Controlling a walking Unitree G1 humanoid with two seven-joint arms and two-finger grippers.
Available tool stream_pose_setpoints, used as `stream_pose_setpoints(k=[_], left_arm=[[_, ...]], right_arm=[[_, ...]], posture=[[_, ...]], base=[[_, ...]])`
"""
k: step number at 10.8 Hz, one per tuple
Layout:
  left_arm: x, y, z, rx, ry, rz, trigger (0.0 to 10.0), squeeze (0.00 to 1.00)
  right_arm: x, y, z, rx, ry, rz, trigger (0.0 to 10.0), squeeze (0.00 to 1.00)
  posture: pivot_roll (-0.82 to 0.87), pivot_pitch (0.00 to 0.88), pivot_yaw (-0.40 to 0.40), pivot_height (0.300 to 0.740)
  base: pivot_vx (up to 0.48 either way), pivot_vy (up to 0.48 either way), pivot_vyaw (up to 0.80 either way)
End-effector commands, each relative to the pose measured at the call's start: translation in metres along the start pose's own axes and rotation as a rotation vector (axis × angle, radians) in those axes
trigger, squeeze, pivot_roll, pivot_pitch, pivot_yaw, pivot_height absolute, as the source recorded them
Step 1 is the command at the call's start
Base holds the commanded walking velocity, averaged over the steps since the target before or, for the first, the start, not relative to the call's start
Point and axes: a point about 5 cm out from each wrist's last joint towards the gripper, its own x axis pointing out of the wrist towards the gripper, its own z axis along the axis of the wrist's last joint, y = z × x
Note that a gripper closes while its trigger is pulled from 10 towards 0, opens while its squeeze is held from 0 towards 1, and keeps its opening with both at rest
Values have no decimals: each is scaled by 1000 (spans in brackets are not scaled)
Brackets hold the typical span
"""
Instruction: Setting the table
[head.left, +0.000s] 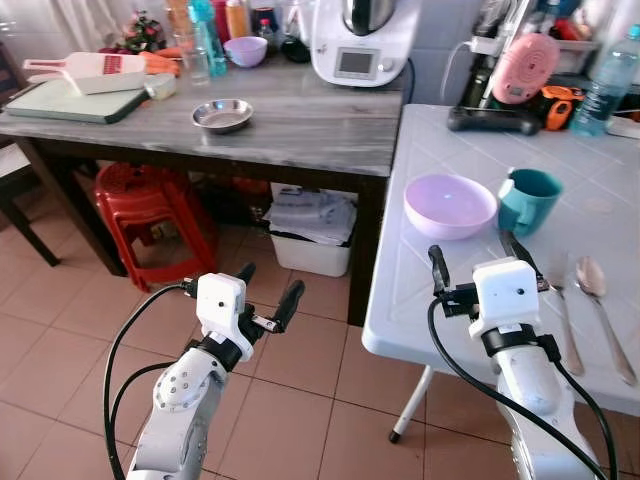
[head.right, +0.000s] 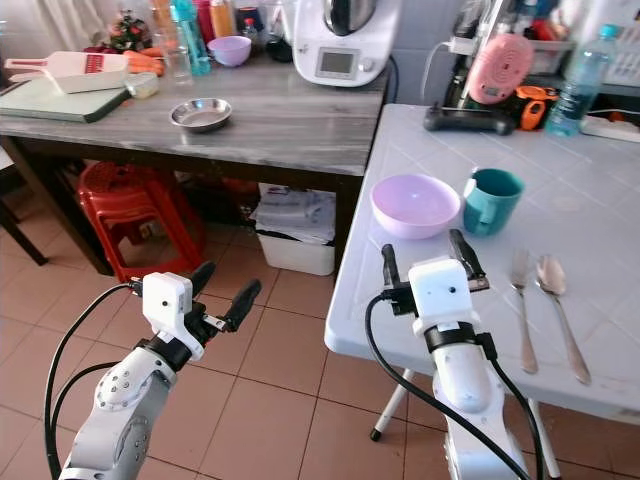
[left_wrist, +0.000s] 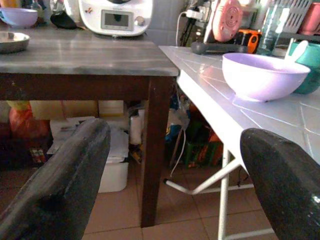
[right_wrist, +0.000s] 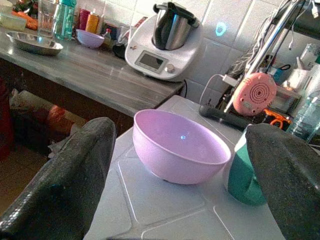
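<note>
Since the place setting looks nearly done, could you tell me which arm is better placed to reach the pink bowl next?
The right. The right gripper hangs open over the white table, pointed at the pink bowl just ahead. The left gripper is open over the floor, off the table's edge.

Left arm: silver, raised forward from the lower left, black cable looping alongside the forearm. Left hand (head.left: 268, 290): white wrist block, two long black fingers (left_wrist: 60, 185) spread apart, nothing between them. Right arm: silver, raised forward from the lower right, black cable wrapped around the wrist. Right hand (head.right: 428, 256): white wrist block, fingers (right_wrist: 65, 180) spread wide, nothing held.
</note>
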Motion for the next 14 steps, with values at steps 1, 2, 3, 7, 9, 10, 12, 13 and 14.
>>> stream_pose_setpoints(k=[1, 2, 3, 7, 9, 10, 12, 13, 14], left_arm=[[-1, -1, 2, 5, -1, -7, 10000, 0], [-1, -1, 1, 4, 1, -11, 10000, 0], [-1, -2, 1, 4, 2, -12, 10000, 0], [-1, -2, -1, 1, 10, -21, 10000, 0], [-1, -3, -2, -4, 10, -24, 10000, 0], [0, -4, -2, -8, 9, -24, 10000, 0], [-1, 0, -1, -11, 7, 1, 10000, 0], [-1, 4, -3, 2, 16, 50, 10000, 0], [0, 10, -3, 22, 12, 109, 10000, 0]], right_arm=[[1, -1, 1, -9, -7, -3, 10000, 0], [0, -3, 1, 4, -3, -26, 10000, 0], [-2, -3, -1, 25, 10, -33, 10000, 0], [-13, 6, -7, 259, 61, -56, 10000, 0], [-12, 3, -7, 349, 67, -81, 10000, 0], [-11, 1, -7, 346, 70, -86, 10000, 0], [-9, 5, -4, 347, 40, -56, 10000, 0], [-9, 8, -4, 350, 38, -47, 10000, 0], [-10, 9, -7, 333, 65, -26, 10000, 0]], posture=[[-12, 30, 44, 740], [-12, 31, 44, 740], [-13, 32, 43, 740], [-20, 32, 50, 740], [-21, 32, 49, 740], [-21, 33, 45, 740], [-23, 35, 39, 740], [-23, 35, 39, 740], [-22, 40, 33, 740]], base=[[304, 0, 0], [304, 0, 0], [307, 0, -500], [305, 0, -161], [294, 0, 0], [0, 0, 0], [0, 0, 0], [0, 0, 0], [0, 0, 0]])
